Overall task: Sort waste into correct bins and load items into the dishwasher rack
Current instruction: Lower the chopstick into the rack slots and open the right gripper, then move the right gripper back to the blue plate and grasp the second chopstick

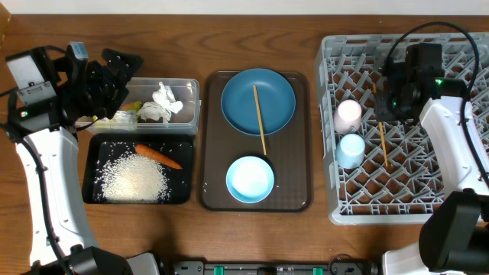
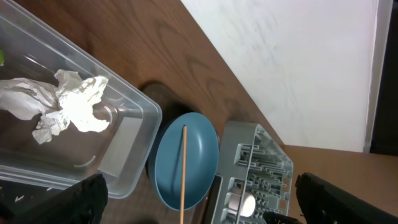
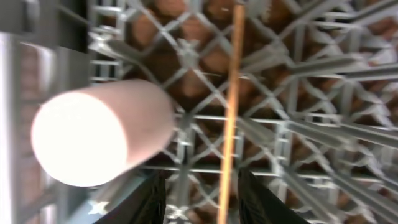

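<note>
Slim wooden chopstick (image 3: 230, 118) on grey lattice rack (image 1: 382, 215)

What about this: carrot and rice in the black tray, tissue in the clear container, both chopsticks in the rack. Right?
Not quite. Only one chopstick is in the rack; the second chopstick lies across the dark blue plate on the brown tray, as the overhead view shows. Carrot and rice in the black tray, tissue in the clear container: as you say.

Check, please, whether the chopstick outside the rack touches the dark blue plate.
Touching. The overhead view shows the chopstick lying flat across the dark blue plate, with its upper end resting inside the plate.
</note>
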Robot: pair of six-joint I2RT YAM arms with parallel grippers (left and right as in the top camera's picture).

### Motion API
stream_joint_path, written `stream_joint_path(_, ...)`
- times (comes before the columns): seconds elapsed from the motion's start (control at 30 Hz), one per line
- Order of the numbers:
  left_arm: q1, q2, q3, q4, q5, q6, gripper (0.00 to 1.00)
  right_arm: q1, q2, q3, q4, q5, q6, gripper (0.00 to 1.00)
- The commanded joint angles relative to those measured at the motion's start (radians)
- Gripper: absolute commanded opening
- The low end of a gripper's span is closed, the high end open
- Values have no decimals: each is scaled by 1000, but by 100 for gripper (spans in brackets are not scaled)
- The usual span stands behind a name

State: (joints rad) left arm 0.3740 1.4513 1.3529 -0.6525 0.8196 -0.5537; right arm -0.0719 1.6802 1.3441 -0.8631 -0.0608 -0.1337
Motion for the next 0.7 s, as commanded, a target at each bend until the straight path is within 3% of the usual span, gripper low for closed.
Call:
stream_joint_path(0.0, 3, 0, -3, -2, -2, -5, 98, -11, -11, 14, -2, -174, 50, 39)
stream_joint_path(0.23, 3, 0, -3, -2, -2, -5, 98, 40, -84, 22, -8, -295, 92, 40)
stream_joint_path(0.5, 3, 0, -3, -2, -2, -5, 98, 235, -97, 22, 40, -294, 218, 48)
stream_joint_path(0.6, 3, 0, -3, -2, -2, -5, 98, 313, -88, 21, 92, -281, 272, 54)
stream_joint_path(0.67, 3, 0, -3, -2, -2, -5, 98, 370, -80, 21, 126, -247, 308, 68)
